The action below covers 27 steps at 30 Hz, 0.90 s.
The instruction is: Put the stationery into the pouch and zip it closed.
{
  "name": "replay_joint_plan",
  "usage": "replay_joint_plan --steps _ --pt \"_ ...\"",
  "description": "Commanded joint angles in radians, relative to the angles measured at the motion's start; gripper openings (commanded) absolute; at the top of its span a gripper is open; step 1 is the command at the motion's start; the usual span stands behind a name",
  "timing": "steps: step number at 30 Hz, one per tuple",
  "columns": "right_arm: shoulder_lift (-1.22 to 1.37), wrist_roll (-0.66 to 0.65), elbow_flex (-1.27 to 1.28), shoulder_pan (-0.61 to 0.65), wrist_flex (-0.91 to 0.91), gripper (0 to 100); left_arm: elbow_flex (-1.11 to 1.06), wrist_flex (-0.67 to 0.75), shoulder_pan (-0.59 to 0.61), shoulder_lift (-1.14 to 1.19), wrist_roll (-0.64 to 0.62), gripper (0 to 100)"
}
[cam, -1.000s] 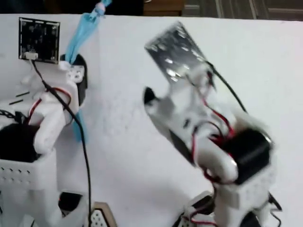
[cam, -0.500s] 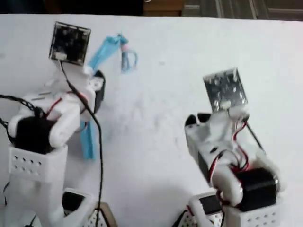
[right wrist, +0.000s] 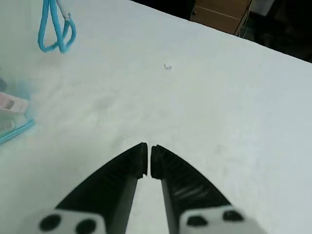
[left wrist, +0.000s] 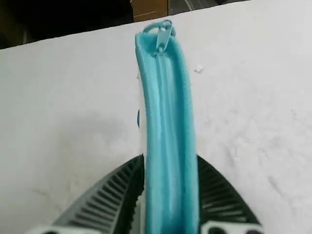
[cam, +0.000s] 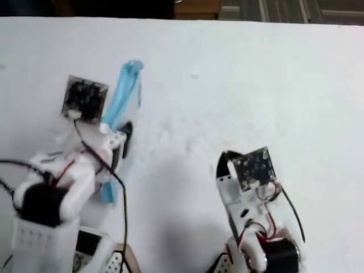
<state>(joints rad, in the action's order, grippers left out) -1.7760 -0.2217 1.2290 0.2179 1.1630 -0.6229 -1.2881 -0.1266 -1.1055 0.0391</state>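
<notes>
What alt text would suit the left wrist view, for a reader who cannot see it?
The left gripper is shut on a blue pouch, held edge-on over a white table. Its zipper faces the camera, with the pull at the far end.

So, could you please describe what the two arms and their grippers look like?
The left arm and right arm have white plastic shells with black motor blocks and thin red, black and white wires. Each wrist carries a square dark circuit board, left and right. The left gripper's fingers are dark grey, ribbed and tapered; the right gripper matches.
</notes>
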Motion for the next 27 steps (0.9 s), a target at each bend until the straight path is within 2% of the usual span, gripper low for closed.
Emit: replay_joint_plan --steps 1,7,13,18,27 --pt "-0.013 -0.017 0.034 -0.022 -0.094 2.2 -0.058 0.005 0.005 -0.107 -0.002 21" --pt "-0.025 -0.017 0.193 -0.002 -0.099 2.3 -0.169 -0.037 -0.005 -0.257 -0.003 26" --pt "-0.025 -0.017 0.377 -0.005 -0.125 2.3 -0.144 -0.100 0.001 -0.357 -0.005 28" --pt "-0.025 -0.017 0.462 -0.004 -0.196 2.3 -0.089 -0.100 0.170 -0.444 -0.058 28" --pt "-0.024 -0.017 0.462 -0.004 -0.205 2.3 -0.095 -0.098 0.624 -0.591 -0.066 26"
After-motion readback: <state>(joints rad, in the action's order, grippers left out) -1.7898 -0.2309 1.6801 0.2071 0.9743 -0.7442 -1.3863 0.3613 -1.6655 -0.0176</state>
